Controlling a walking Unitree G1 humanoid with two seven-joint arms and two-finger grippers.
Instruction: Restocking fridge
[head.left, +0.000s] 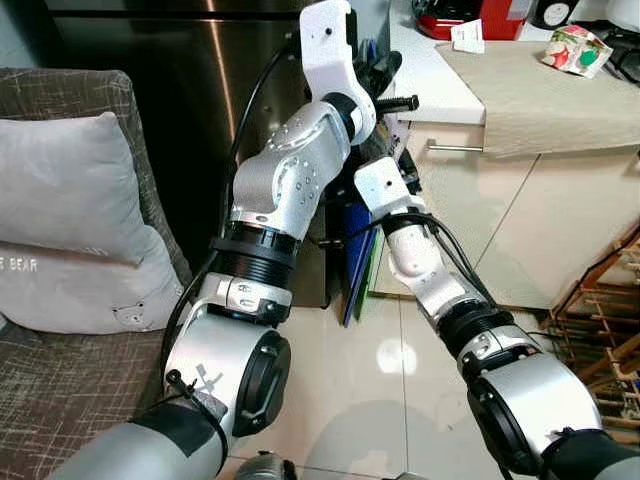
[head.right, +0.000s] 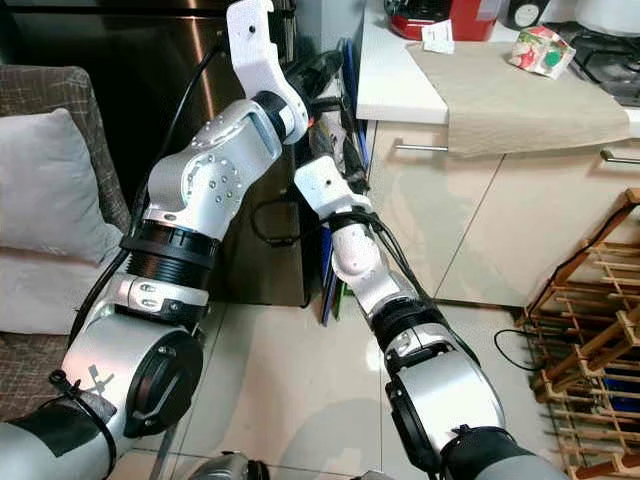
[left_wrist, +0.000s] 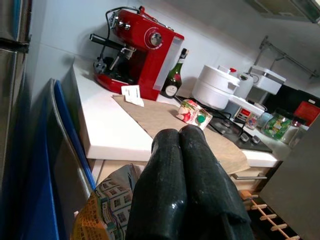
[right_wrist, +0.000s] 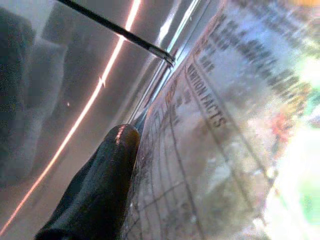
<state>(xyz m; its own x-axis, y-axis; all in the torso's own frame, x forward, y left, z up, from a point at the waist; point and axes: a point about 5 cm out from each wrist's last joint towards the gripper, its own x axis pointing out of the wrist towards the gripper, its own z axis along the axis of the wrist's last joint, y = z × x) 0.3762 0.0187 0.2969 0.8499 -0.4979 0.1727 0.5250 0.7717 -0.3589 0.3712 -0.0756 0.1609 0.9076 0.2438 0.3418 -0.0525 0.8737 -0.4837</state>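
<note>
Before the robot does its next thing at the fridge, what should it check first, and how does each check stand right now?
1. Left gripper free to pull the door: ok, its fingers are pressed together with nothing between them.
2. Right gripper has a hold on the package: looks ok, a finger lies flat against its printed label, but the grip itself cannot be told.
3. Fridge open to take the package: not ok, the steel front looks shut.
4. Blue boards beside the fridge out of the way: cannot tell, they stand close to both grippers.
5. Countertop edge clear of the arms: ok.
</note>
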